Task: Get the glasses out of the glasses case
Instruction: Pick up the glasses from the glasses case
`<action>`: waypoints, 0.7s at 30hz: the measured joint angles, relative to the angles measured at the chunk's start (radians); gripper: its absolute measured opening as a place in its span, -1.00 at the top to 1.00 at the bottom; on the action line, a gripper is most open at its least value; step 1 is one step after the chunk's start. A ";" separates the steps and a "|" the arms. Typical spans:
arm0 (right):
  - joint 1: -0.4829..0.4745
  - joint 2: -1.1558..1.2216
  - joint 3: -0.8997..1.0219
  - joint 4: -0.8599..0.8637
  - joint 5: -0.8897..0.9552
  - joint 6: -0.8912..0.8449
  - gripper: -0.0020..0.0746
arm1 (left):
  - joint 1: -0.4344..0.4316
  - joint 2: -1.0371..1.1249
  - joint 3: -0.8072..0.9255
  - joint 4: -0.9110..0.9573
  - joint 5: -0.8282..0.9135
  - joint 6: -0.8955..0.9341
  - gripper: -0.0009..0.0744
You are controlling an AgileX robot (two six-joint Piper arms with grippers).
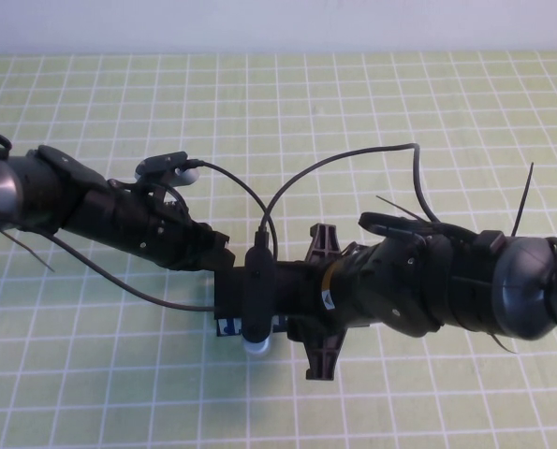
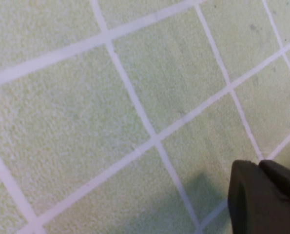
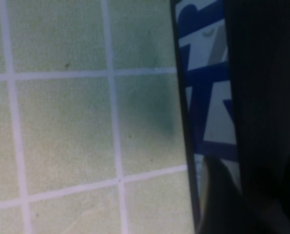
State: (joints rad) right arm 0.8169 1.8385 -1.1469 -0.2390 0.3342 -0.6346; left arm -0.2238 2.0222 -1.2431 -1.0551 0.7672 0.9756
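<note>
The glasses case shows in the high view only as a strip of white and blue print (image 1: 227,326) under my right arm at the table's middle. Its printed front fills the edge of the right wrist view (image 3: 208,97), with black beside it. The glasses are hidden. My right gripper (image 1: 293,309) lies over the case, reaching in from the right. My left gripper (image 1: 220,257) reaches in from the left and ends just behind the case. In the left wrist view its dark tips (image 2: 261,168) lie together, empty, over the bare mat.
A green mat with a white grid (image 1: 109,374) covers the table. Black camera cables (image 1: 353,159) loop above both arms. A white wall (image 1: 278,23) runs along the far edge.
</note>
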 joint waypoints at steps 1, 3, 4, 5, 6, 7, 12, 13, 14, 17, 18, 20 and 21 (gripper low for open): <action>-0.002 0.000 0.000 -0.005 -0.002 0.000 0.32 | 0.000 0.000 0.000 0.000 0.000 0.000 0.99; -0.002 0.002 0.000 -0.014 -0.006 0.000 0.40 | 0.000 0.000 0.000 0.001 0.000 0.000 0.99; -0.002 0.002 0.000 -0.019 -0.009 0.000 0.47 | 0.000 0.000 0.000 0.001 0.000 0.000 0.99; -0.002 0.002 -0.001 -0.024 -0.009 0.000 0.55 | 0.000 0.000 0.000 0.001 0.000 0.000 0.99; -0.002 0.002 -0.001 -0.029 -0.009 -0.002 0.62 | 0.000 0.000 0.000 0.001 0.000 0.000 0.99; -0.002 0.002 -0.001 -0.037 -0.009 -0.004 0.71 | 0.000 0.000 0.000 0.001 -0.002 0.000 0.99; -0.002 0.000 -0.001 -0.072 -0.009 0.020 0.80 | 0.000 0.000 -0.002 0.001 -0.004 0.005 0.99; -0.002 -0.002 -0.004 -0.079 -0.005 0.035 0.81 | 0.000 0.000 -0.002 0.001 -0.004 0.005 0.99; -0.002 -0.004 -0.010 -0.085 0.004 0.051 0.83 | 0.000 0.000 -0.002 0.001 -0.004 0.005 0.99; -0.002 -0.018 -0.030 -0.094 0.036 0.076 0.88 | 0.000 0.000 -0.002 0.001 -0.006 0.006 0.99; -0.002 -0.021 -0.036 -0.096 0.047 0.079 0.89 | 0.000 0.000 -0.002 0.001 -0.006 0.007 0.99; -0.002 -0.038 -0.044 -0.099 0.058 0.086 0.91 | 0.000 0.000 -0.002 0.001 -0.004 0.007 0.99; -0.002 -0.044 -0.044 -0.098 0.058 0.087 0.92 | 0.000 0.000 -0.002 0.002 -0.001 0.007 0.99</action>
State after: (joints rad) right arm 0.8151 1.7947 -1.1905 -0.3374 0.3919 -0.5478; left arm -0.2238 2.0222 -1.2447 -1.0527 0.7657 0.9824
